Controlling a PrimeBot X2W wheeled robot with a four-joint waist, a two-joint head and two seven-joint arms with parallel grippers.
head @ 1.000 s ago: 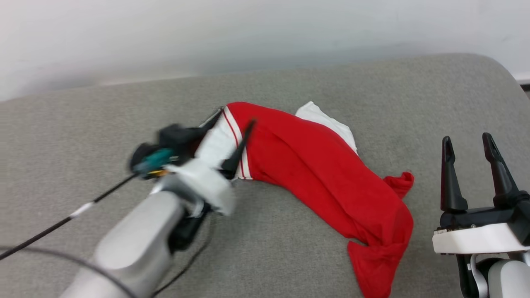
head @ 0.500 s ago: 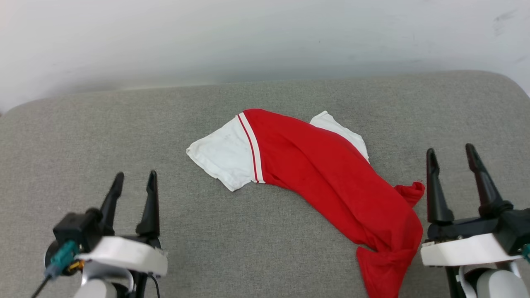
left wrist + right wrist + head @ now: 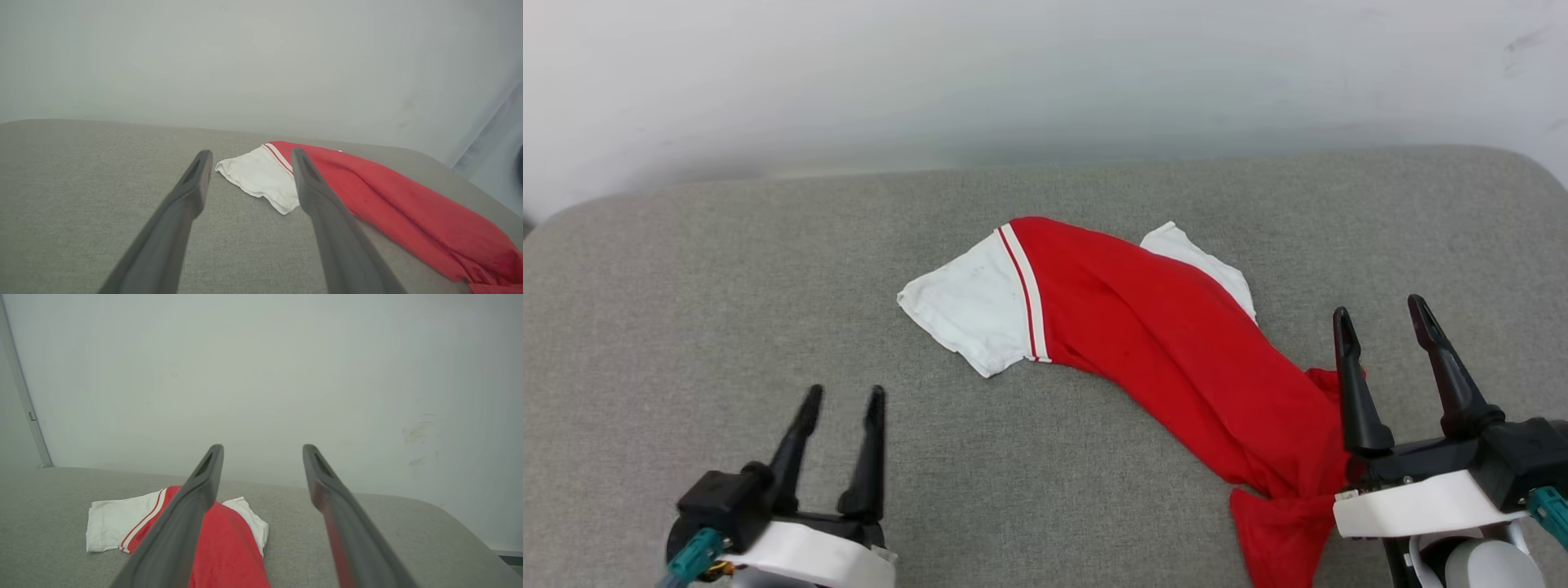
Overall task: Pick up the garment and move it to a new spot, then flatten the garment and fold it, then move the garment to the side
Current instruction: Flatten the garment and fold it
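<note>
Flattening is judged current: the garment (image 3: 1176, 359) lies bunched, left pincer (image 3: 845, 394) and right pincer (image 3: 1378, 309) wide, empty. Corners must be gripped next.

Grey woven cushion (image 3: 686, 286), pale wall (image 3: 1013, 73) behind it, faint scuffs (image 3: 416, 433) on the wall

A grey fabric cushion (image 3: 1045, 457) with rounded far corners stands against a plain white wall (image 3: 1045, 73).
</note>
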